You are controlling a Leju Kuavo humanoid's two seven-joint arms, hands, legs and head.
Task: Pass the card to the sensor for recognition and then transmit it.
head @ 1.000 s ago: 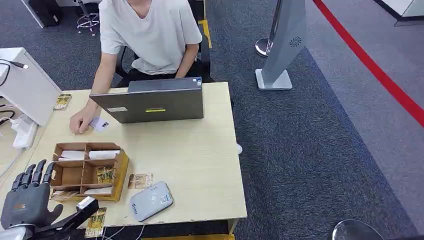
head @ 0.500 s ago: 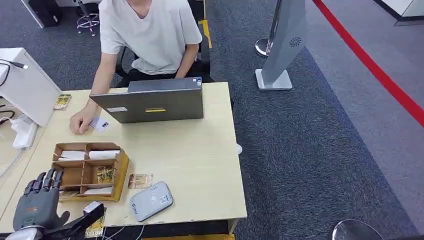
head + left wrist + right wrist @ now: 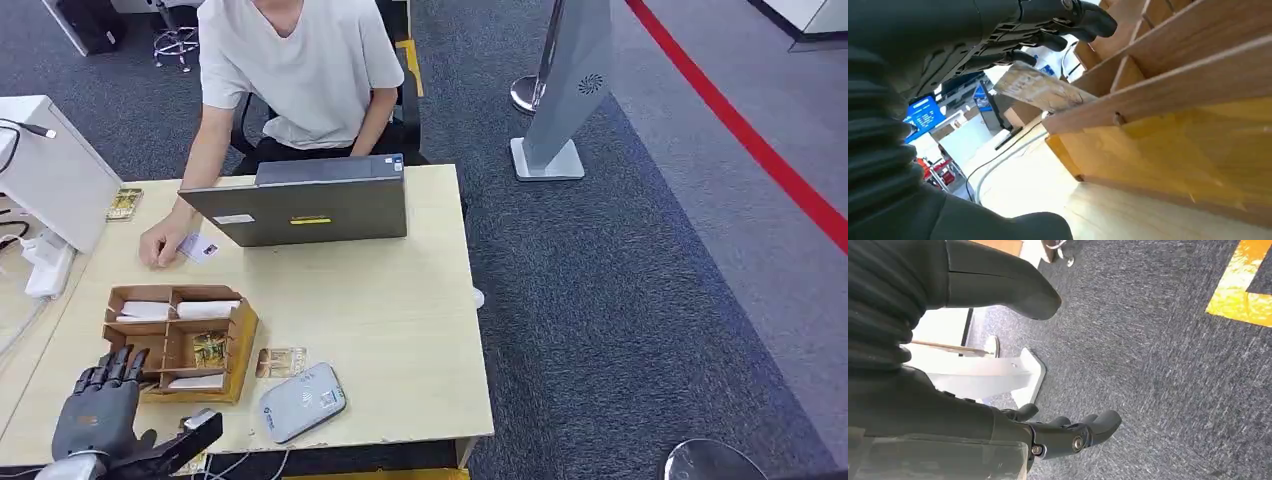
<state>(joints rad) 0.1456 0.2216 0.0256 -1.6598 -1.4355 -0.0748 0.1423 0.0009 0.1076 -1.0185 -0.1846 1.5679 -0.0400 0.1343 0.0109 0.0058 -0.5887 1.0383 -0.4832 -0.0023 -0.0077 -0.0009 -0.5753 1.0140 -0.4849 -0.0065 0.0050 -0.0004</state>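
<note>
Your left hand (image 3: 100,420) sat w/ fingers spread, holding nothing, by the wooden organizer (image 3: 240,350) near the card reader (image 3: 303,402); right hand (image 3: 1068,432) hung empty, fingers loosely apart, over carpet (image 3: 1168,350).

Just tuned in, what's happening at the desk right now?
The robot's left hand is at the near-left corner of the wooden organizer box, fingers apart, reaching at a card that pokes out there; no firm hold shows yet. The grey card sensor sits beside the box. The right hand hangs over the carpet. A person sits behind a laptop.
</note>
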